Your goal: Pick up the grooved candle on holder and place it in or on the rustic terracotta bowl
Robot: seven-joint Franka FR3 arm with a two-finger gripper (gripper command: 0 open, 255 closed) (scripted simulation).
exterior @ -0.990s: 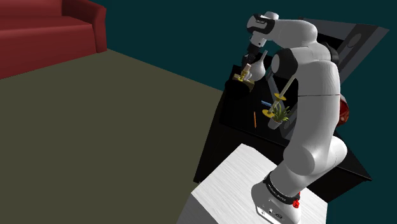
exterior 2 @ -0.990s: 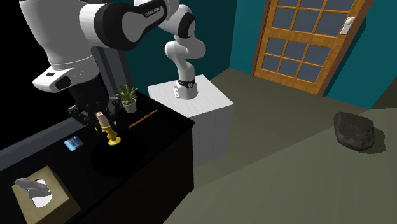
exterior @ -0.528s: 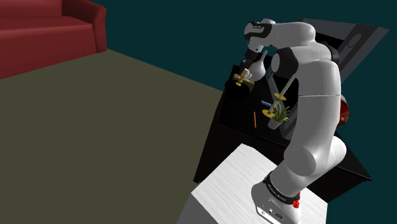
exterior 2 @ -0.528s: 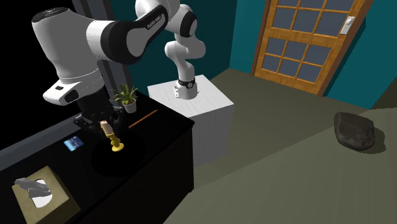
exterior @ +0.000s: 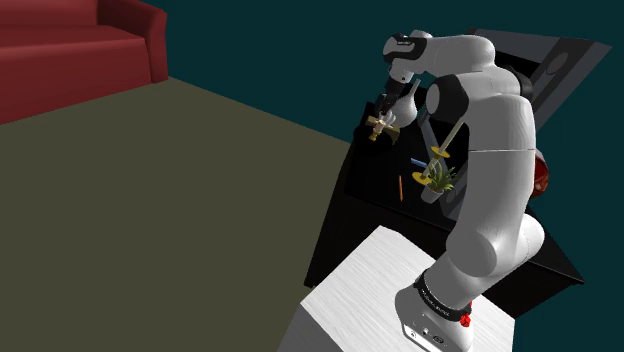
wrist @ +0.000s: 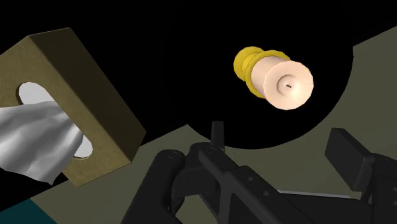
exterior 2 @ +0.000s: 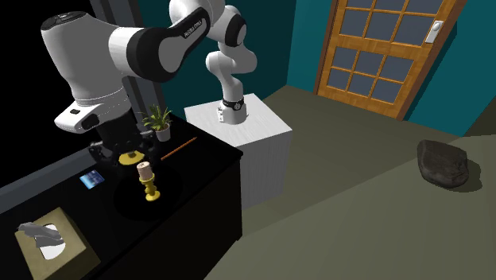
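Now the candle on its yellow holder (exterior 2: 148, 181) is standing upright inside the dark round bowl (exterior 2: 131, 204) on the black bench (exterior 2: 208, 159). The gripper (exterior 2: 111, 148) is hanging just above and beside it, fingers spread wide and touching nothing. I'm judging the placing done, so I'm planning a straight lift clear without clipping the candle.

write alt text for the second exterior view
A pale candle on a yellow holder stands upright in a flat black dish on a black table, with the robot's black hand open just above and to its left, not touching it. A tissue box and potted plant share the table; a wooden glazed door is behind.
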